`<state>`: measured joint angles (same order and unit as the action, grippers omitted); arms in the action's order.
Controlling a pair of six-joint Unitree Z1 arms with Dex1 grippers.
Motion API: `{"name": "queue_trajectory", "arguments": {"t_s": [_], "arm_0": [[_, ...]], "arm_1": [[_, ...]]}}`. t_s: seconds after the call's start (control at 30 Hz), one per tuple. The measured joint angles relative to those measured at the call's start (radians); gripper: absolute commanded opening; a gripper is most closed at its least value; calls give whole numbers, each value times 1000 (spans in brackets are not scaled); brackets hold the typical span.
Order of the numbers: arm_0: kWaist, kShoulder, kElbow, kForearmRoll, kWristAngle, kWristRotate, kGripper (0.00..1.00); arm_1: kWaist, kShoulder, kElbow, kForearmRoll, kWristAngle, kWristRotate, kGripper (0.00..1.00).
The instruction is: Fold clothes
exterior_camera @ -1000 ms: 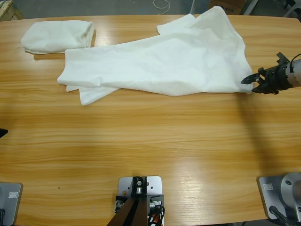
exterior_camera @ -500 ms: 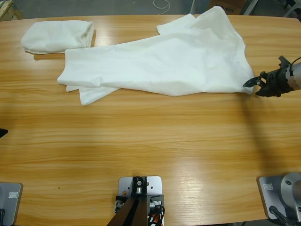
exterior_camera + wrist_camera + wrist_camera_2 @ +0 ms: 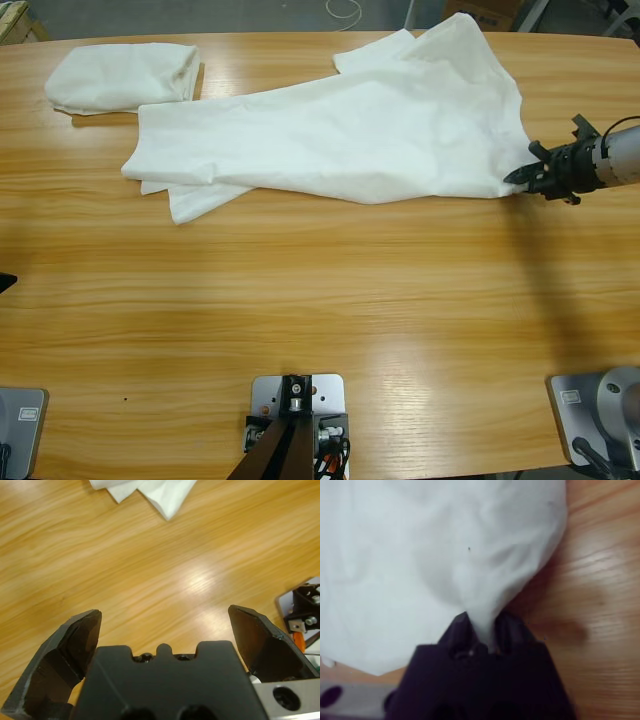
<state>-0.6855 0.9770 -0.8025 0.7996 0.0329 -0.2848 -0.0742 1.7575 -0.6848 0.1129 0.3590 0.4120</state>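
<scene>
A white T-shirt [image 3: 370, 130] lies spread and rumpled across the far middle of the table, half folded lengthwise. My right gripper [image 3: 520, 178] comes in from the right edge and is shut on the shirt's right-hand edge; in the right wrist view the fabric [image 3: 445, 545] bunches into the closed jaws of that gripper [image 3: 482, 627]. A second white T-shirt [image 3: 125, 77] sits folded at the far left. My left gripper [image 3: 162, 630] is open over bare wood, with a corner of the spread shirt [image 3: 155, 492] ahead of it. The left arm is mostly outside the high view.
The wooden table [image 3: 320, 300] stretches wide in front of the shirts. A rig plate with wiring [image 3: 302, 617] shows at the right of the left wrist view.
My right gripper moved left and slightly up to the shirt's right edge and closed on it. The shirts have not shifted.
</scene>
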Motion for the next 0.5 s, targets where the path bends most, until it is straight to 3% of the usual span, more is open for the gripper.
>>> {"name": "queue_trajectory", "arguments": {"t_s": [0.3,0.5], "arm_0": [[0,4,0,0,0,0,1000],[0,6,0,0,0,0,1000]], "arm_1": [[43,-88,-110,18,111,-10,0],[51,46,-343,70,160,-6,0]]}}
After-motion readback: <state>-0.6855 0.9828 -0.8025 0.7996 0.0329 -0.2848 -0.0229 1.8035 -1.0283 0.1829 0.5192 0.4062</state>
